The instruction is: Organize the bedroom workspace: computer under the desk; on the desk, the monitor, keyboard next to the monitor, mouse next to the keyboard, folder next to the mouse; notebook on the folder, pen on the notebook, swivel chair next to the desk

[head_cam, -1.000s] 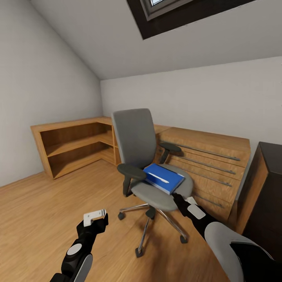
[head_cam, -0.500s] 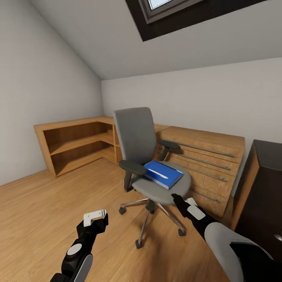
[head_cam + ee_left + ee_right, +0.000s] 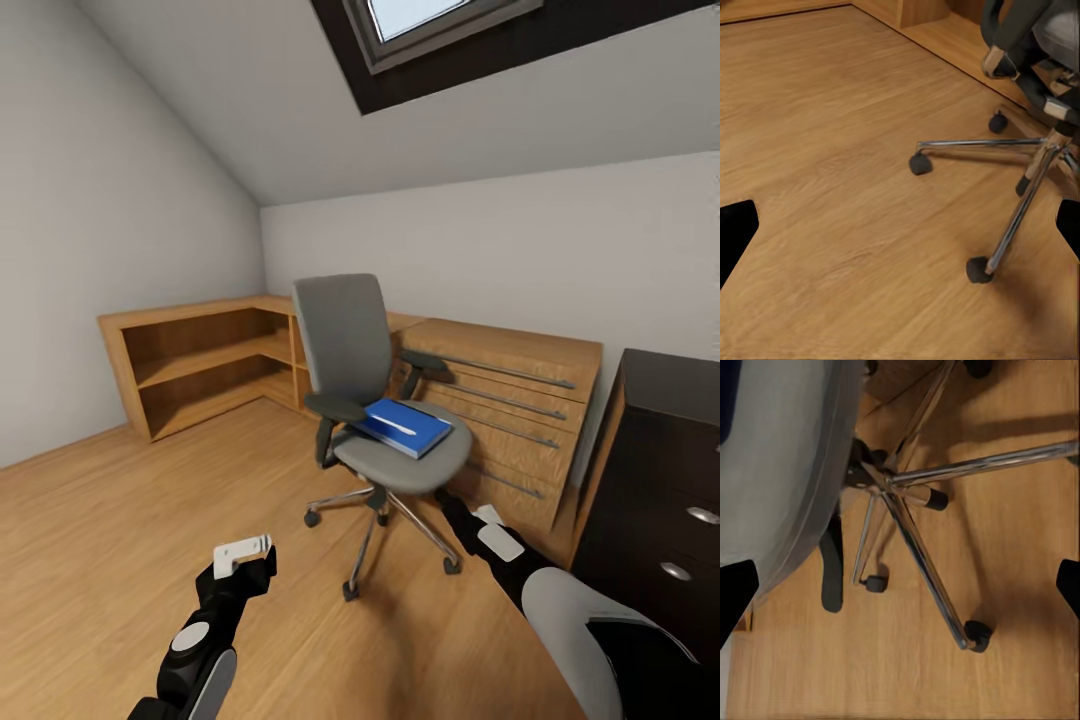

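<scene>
We are in the bedroom, and the step in hand looks like the folder job: getting the blue folder (image 3: 405,427) off the swivel chair (image 3: 372,400) and onto the worktop (image 3: 665,470).

The folder lies flat on the grey seat, with the pen (image 3: 392,425) resting on top of it. The chair stands on the wood floor (image 3: 120,520), in front of a light wooden dresser (image 3: 505,400). The black worktop with its round silver knobs is off to our right, a little apart from the chair.

Our left pincer (image 3: 243,556) hangs low over the floor, away from the chair. In its wrist view the two dark tips sit wide apart with nothing between them, so it is let go and empty. Our right pincer (image 3: 452,503) is down by the front edge of the seat, near the chrome legs (image 3: 916,547). Its tips are also spread wide and hold nothing.

Next, we think the right arm must lift up over the seat and reach the folder. The pen may roll off if the folder tips, so it may be wise to take the pen first.
</scene>
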Controlling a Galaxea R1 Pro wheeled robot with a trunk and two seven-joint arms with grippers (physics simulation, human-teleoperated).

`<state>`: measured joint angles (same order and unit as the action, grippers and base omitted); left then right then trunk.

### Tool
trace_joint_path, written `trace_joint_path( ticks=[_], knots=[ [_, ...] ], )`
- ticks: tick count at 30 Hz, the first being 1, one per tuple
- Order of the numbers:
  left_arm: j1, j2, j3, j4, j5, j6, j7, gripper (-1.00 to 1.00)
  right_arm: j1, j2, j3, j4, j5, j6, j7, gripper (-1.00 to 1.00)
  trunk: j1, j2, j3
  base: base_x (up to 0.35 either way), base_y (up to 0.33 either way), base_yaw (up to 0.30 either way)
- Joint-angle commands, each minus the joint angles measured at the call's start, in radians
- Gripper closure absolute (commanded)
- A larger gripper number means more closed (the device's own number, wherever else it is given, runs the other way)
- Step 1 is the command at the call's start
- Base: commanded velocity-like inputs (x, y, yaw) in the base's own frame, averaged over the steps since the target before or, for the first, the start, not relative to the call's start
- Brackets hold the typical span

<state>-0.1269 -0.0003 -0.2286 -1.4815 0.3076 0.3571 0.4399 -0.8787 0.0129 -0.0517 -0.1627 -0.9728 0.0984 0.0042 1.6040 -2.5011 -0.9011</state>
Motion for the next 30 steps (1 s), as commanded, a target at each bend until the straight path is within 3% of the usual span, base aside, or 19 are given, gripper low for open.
trace_joint_path(
  ticks=[1, 8, 13, 16, 17, 20, 21, 26, 29, 30],
  knots=[
    [-0.001, 0.000, -0.001, 0.000, 0.008, 0.004, 0.008, -1.00, 0.000, 0.000, -0.006, -0.001, 0.001, 0.003, 0.000, -1.00, -0.001, 0.000, -0.001, -0.325, -0.069, 0.000],
    [-0.001, 0.000, -0.020, 0.007, 0.008, 0.008, 0.008, -1.00, 0.000, -0.001, -0.006, -0.003, 0.006, -0.005, 0.000, -1.00, -0.001, 0.000, -0.001, -0.197, -0.043, 0.000],
    [-0.001, 0.000, -0.047, 0.033, 0.010, 0.008, 0.008, -1.00, 0.001, -0.001, -0.005, 0.001, 0.032, -0.079, 0.000, -1.00, -0.003, 0.001, 0.018, -0.018, -0.004, 0.000],
    [-0.001, -0.005, -0.052, 0.093, 0.009, 0.007, 0.007, -1.00, 0.035, -0.003, -0.006, 0.030, 0.125, -0.184, 0.000, -1.00, -0.008, 0.008, 0.029, -0.003, -0.001, 0.000],
    [-0.002, -0.020, -0.054, 0.113, 0.009, 0.007, 0.006, -1.00, 0.070, -0.006, -0.006, 0.057, 0.213, -0.272, 0.001, -1.00, -0.012, 0.015, 0.032, 0.000, 0.000, 0.000],
    [-0.002, -0.033, -0.055, 0.123, 0.008, 0.008, 0.005, -1.00, 0.097, -0.008, -0.006, 0.073, 0.285, -0.350, 0.002, -1.00, -0.023, 0.036, 0.042, 0.000, 0.000, 0.000],
    [-0.002, -0.039, -0.059, 0.136, 0.008, 0.008, 0.005, -1.00, 0.131, -0.009, -0.006, 0.085, 0.326, -0.403, 0.002, -1.00, -0.027, 0.043, 0.045, 0.000, 0.000, 0.000],
    [-0.002, -0.038, -0.054, 0.279, 0.010, 0.001, 0.004, -1.00, 0.228, -0.015, -0.004, 0.095, 0.395, -0.497, 0.002, -1.00, -0.046, 0.078, 0.061, 0.000, 0.000, 0.000],
    [-0.001, -0.037, -0.051, 0.423, 0.010, -0.005, 0.005, -1.00, 0.336, -0.009, 0.028, 0.113, 0.604, -0.647, -0.004, -1.00, -0.058, 0.099, 0.070, 0.000, 0.000, 0.000],
    [-0.001, -0.037, -0.050, 0.441, 0.010, -0.007, 0.005, -1.00, 0.351, -0.008, 0.031, 0.119, 0.640, -0.669, -0.006, -1.00, -0.061, 0.106, 0.073, 0.000, 0.000, 0.000]
  ],
)
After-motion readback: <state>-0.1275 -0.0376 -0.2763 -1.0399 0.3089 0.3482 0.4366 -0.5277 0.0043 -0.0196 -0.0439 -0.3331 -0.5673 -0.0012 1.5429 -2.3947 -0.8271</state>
